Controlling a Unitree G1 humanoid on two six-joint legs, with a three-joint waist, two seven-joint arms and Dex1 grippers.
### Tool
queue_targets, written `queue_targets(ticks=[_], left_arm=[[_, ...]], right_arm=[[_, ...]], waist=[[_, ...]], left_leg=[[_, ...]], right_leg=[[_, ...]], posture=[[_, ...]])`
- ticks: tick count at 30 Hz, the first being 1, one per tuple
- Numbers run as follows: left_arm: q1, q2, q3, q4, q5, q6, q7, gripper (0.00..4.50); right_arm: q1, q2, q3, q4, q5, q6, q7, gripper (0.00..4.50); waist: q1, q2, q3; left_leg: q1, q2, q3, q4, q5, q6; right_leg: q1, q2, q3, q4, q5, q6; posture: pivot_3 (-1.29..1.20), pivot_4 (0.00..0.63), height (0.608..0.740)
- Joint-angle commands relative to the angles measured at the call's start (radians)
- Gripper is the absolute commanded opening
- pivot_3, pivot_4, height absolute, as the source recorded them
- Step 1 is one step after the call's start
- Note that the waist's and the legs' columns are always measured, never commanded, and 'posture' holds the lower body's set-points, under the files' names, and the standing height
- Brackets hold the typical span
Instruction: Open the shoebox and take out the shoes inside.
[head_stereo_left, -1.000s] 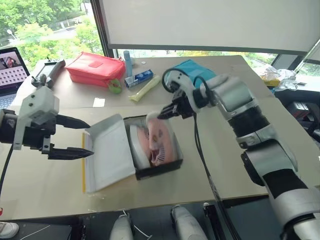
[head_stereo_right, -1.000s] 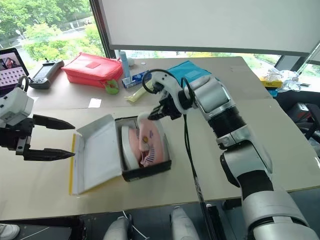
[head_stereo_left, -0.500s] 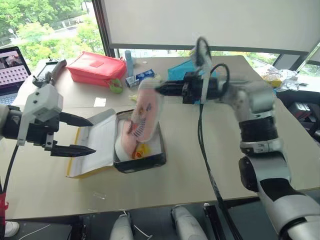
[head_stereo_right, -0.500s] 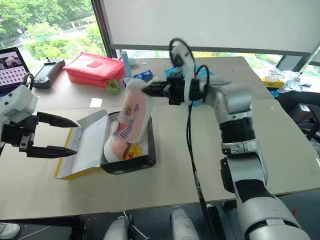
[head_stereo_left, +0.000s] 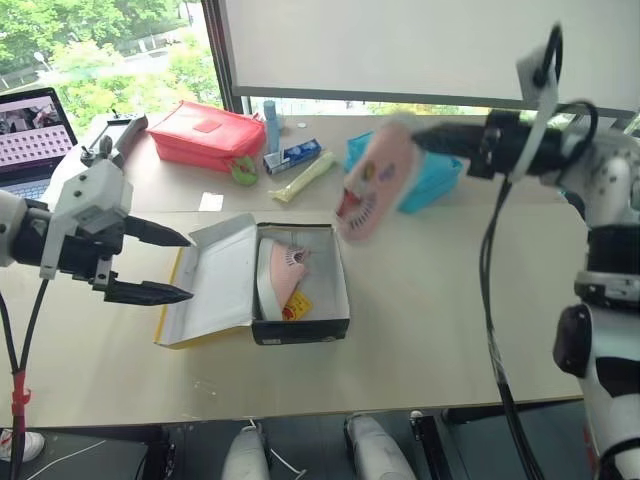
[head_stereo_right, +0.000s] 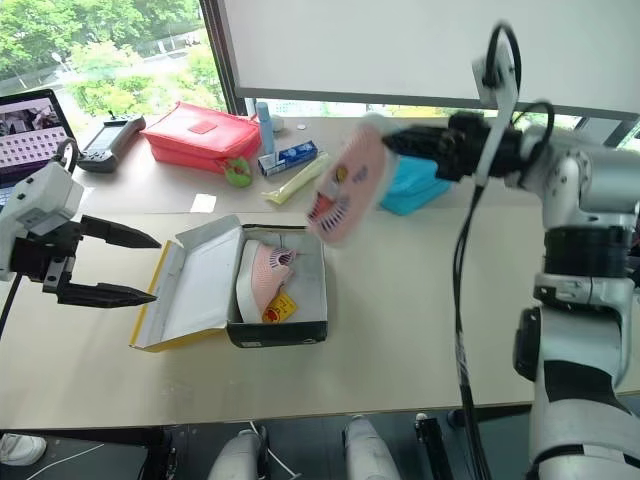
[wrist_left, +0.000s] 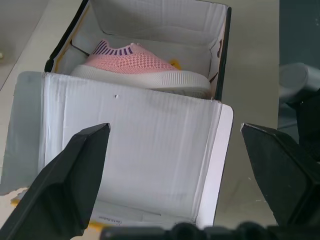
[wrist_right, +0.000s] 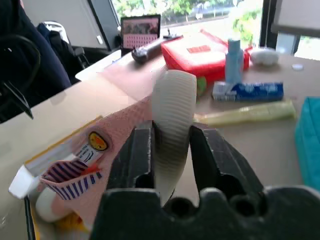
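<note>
A: We've got one shoe (head_stereo_left: 365, 190) up in the air, off to the right of the shoebox (head_stereo_left: 300, 310) and clear of it, in front of the blue pouch (head_stereo_left: 425, 185).

B: Right end effector (wrist_right: 170, 145) is pinching it by the white sole at the toe, so the heel hangs down. That grip makes sense to us: the sole edge is the stiff part.

A: Second shoe (head_stereo_right: 262, 283) lies on its side in the box, against the left wall.

B: Lid (head_stereo_left: 212, 292) is folded flat onto the surface (head_stereo_left: 430, 330) to the left. Left end effector (head_stereo_left: 165, 267) hovers beside it, fingers spread wide, holding nothing, well placed to steady the box, we'd say.

A: Halfway there, by our reckoning.
</note>
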Motion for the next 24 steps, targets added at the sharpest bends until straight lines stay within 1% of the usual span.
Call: queue_targets(ticks=[1, 5, 6, 8, 9, 12, 14, 16, 19, 21, 22, 24], left_arm=[[-0.032, -0.002, 0.000, 0.004, 0.015, -0.020, -0.013, 4.50], [-0.048, -0.008, -0.011, 0.008, 0.021, -0.020, -0.021, 4.50], [-0.052, -0.009, -0.013, 0.010, 0.024, -0.019, -0.023, 4.50], [-0.057, -0.010, -0.016, 0.014, 0.027, -0.018, -0.026, 4.50], [-0.056, -0.009, -0.015, 0.015, 0.026, -0.017, -0.027, 4.50], [-0.052, -0.008, -0.012, 0.015, 0.027, -0.015, -0.029, 4.50], [-0.045, -0.011, -0.006, 0.009, 0.023, -0.010, -0.024, 4.50], [-0.034, -0.013, 0.002, 0.001, 0.016, -0.001, -0.018, 4.50], [-0.014, -0.021, 0.016, 0.001, 0.016, -0.001, -0.004, 4.50], [-0.012, -0.035, 0.019, 0.012, 0.024, -0.005, 0.015, 4.50], [-0.014, -0.043, 0.019, 0.018, 0.032, -0.011, 0.028, 4.50], [-0.019, -0.063, 0.023, 0.031, 0.045, -0.018, 0.062, 4.50]], right_arm=[[0.066, -0.029, 0.019, -0.024, -0.003, -0.045, 0.056, 2.74], [0.117, 0.003, 0.009, 0.047, -0.013, -0.084, 0.039, 4.16], [0.118, -0.001, 0.016, 0.073, -0.036, -0.113, 0.026, 4.40], [0.112, -0.008, 0.020, 0.103, -0.060, -0.145, 0.012, 4.46], [0.104, -0.015, 0.011, 0.104, -0.060, -0.148, 0.008, 4.46], [0.083, -0.029, -0.005, 0.097, -0.057, -0.151, 0.007, 4.46], [0.071, -0.034, 0.011, 0.049, -0.067, -0.146, -0.006, 4.46], [0.065, -0.042, 0.053, -0.040, -0.103, -0.176, -0.014, 4.46], [0.031, -0.052, 0.216, -0.216, -0.229, -0.254, -0.001, 4.46], [0.004, -0.022, 0.282, -0.296, -0.261, -0.285, 0.005, 4.46], [-0.015, 0.015, 0.299, -0.319, -0.255, -0.290, 0.002, 4.46], [-0.041, 0.094, 0.373, -0.370, -0.273, -0.346, 0.015, 4.46]], waist=[[-0.001, 0.000, 0.000], [-0.005, 0.001, 0.001], [-0.006, 0.001, 0.001], [-0.006, 0.001, 0.001], [-0.006, 0.001, 0.001], [-0.005, 0.001, 0.001], [-0.006, 0.001, 0.001], [-0.007, 0.001, 0.001], [-0.011, 0.002, 0.001], [-0.013, 0.002, 0.001], [-0.013, 0.002, 0.001], [-0.013, 0.002, 0.001]], left_leg=[[0.000, 0.000, 0.000, 0.000, 0.000, 0.000], [0.001, 0.000, 0.000, 0.002, 0.000, 0.000], [0.001, 0.000, 0.000, 0.003, 0.000, 0.000], [0.002, 0.000, 0.000, 0.005, 0.000, 0.000], [0.002, 0.000, 0.000, 0.005, 0.000, 0.000], [0.002, 0.000, 0.000, 0.006, 0.000, 0.000], [0.002, 0.000, 0.000, 0.006, 0.000, 0.000], [0.002, 0.000, 0.000, 0.006, 0.000, 0.000], [0.003, 0.000, 0.000, 0.004, 0.000, 0.000], [0.003, 0.000, 0.000, 0.004, 0.000, 0.000], [0.003, 0.000, 0.000, 0.004, 0.000, 0.000], [0.003, 0.000, 0.000, 0.004, 0.000, 0.000]], right_leg=[[0.000, 0.000, 0.000, 0.000, 0.000, 0.000], [0.000, 0.000, 0.000, 0.001, 0.001, 0.000], [0.001, 0.000, 0.000, 0.001, 0.001, 0.000], [0.003, 0.000, 0.000, 0.001, 0.001, -0.001], [0.004, 0.000, 0.000, 0.000, -0.001, -0.005], [0.004, 0.000, 0.000, 0.000, -0.001, -0.005], [0.004, 0.000, 0.000, 0.001, -0.001, -0.005], [0.004, 0.000, 0.000, 0.001, -0.001, -0.005], [0.003, 0.000, 0.000, 0.001, -0.001, -0.005], [0.002, 0.000, 0.000, 0.001, -0.001, -0.005], [0.002, 0.000, 0.000, 0.002, -0.001, -0.005], [0.002, 0.000, 0.000, 0.002, -0.001, -0.005]], posture=[[0.00, 0.150, 0.725], [0.00, 0.150, 0.725], [0.00, 0.150, 0.725], [0.00, 0.150, 0.725], [0.00, 0.150, 0.725], [0.00, 0.150, 0.725], [0.00, 0.150, 0.725], [0.00, 0.150, 0.725], [0.00, 0.150, 0.725], [0.00, 0.150, 0.725], [0.00, 0.150, 0.725], [0.00, 0.150, 0.725]])
